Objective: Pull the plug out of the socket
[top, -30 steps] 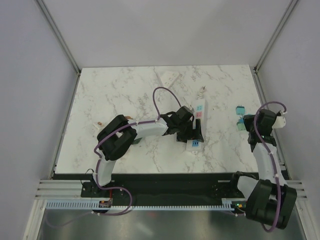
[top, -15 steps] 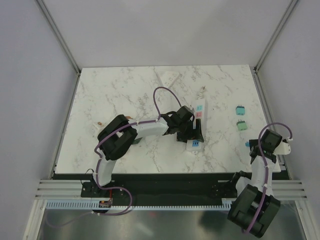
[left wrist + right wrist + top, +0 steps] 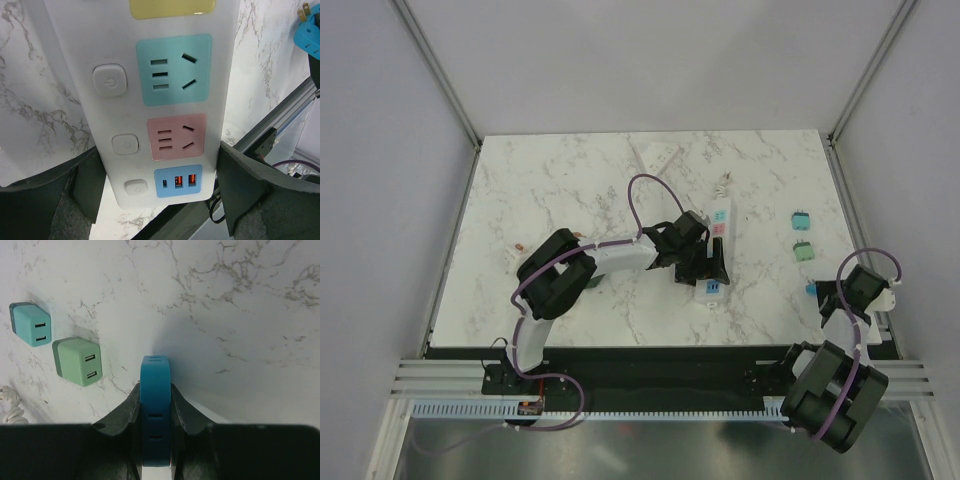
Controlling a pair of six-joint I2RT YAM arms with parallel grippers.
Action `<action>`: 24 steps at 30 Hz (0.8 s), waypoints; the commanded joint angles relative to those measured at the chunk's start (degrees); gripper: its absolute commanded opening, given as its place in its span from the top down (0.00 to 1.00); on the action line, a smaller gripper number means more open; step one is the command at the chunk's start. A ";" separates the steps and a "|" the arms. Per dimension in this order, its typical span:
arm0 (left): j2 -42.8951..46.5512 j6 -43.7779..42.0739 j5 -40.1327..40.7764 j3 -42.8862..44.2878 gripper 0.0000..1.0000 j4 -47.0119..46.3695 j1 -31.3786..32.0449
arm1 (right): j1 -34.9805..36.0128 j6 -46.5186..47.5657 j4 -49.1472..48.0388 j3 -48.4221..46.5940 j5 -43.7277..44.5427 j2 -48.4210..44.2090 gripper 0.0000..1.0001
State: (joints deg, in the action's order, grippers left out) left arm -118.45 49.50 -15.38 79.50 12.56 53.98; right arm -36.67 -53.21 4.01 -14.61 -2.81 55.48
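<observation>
White marble worktop [image 3: 570, 190]. Lying mid-worktop, a white power strip [image 3: 165, 75] with yellow, teal and pink sockets plus USB ports. Pinched by its long sides at the USB end in the left pincer [image 3: 162, 192]. Near the worktop's right edge, well apart from the strip, right pincer [image 3: 155, 440] gripping a blue plug [image 3: 155, 385]. Nearby, loose on the marble, a green adapter [image 3: 77, 361] and a teal adapter [image 3: 30, 324].

mid-table power strip [image 3: 720, 215], two chargers [image 3: 801, 220] to its right, plug [image 3: 811, 288] before them
</observation>
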 commanded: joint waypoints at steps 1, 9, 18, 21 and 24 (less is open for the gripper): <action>-6.70 -0.28 1.93 -3.48 0.98 9.15 0.60 | -0.42 0.65 -1.11 1.25 -0.35 0.50 0.75; -6.26 -0.54 2.02 -3.83 0.98 9.07 0.60 | -0.51 0.56 5.47 -0.85 1.31 -3.97 0.30; -6.35 -0.45 1.84 -4.09 0.98 8.80 0.69 | -0.51 4.51 19.71 -12.10 8.78 -4.69 0.02; -6.44 -0.37 1.84 -4.09 0.98 8.89 0.69 | -0.42 7.06 22.97 -16.58 10.45 -3.37 0.02; -6.35 -0.28 1.84 -4.01 0.98 8.80 0.87 | 0.71 9.44 24.46 -20.10 13.34 -3.62 0.02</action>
State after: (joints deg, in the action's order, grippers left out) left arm -118.48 49.50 -15.57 79.50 12.51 53.95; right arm -36.80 -47.33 24.32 -30.24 5.34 52.10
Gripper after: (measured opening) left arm 0.873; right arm 0.982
